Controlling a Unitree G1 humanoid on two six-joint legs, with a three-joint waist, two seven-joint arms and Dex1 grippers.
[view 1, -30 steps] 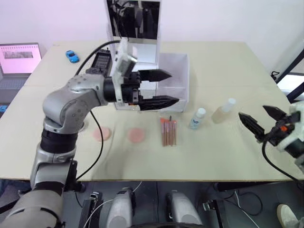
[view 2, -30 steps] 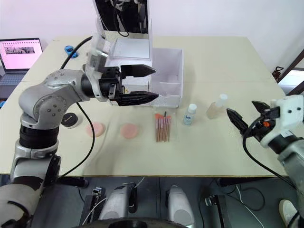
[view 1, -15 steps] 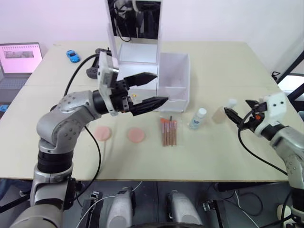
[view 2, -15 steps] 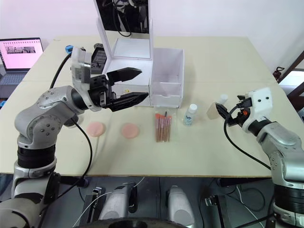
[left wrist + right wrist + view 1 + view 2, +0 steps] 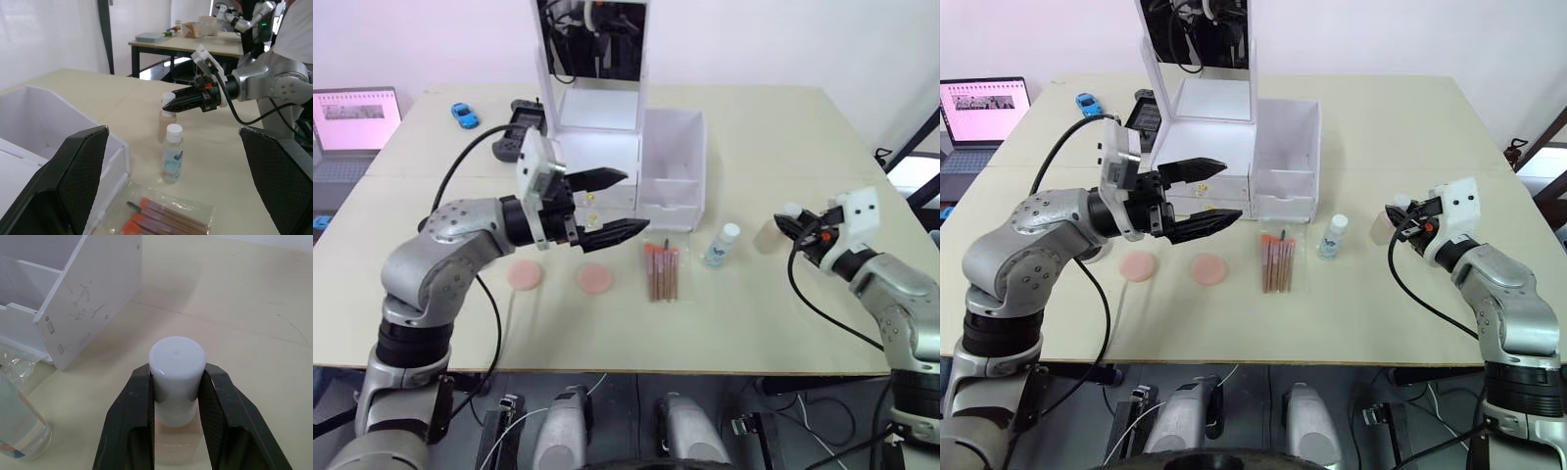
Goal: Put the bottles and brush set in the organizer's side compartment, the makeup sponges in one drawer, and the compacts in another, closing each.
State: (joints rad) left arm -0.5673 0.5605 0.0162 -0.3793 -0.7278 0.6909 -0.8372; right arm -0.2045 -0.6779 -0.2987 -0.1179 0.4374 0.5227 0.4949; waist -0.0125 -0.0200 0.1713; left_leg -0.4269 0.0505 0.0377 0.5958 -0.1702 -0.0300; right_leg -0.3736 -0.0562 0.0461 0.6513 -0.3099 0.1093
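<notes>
A pale beige table (image 5: 783, 127) stands before a white wall, with a laptop (image 5: 354, 122) off its far left edge and a small blue toy car (image 5: 462, 116) near that corner. Two pink sponges (image 5: 525, 276) lie near the front, left of centre. Above them hovers the left gripper (image 5: 626, 204), its black fingers spread wide and empty, in front of the white organizer (image 5: 607, 147) and its open side compartment (image 5: 674, 171). The brush set (image 5: 660, 271) lies flat just in front of that bin. Right of it stands the clear bottle (image 5: 721, 245). Further right, the right gripper (image 5: 176, 396) pinches the beige bottle (image 5: 176, 377) by its white cap, bottle upright on the table.
</notes>
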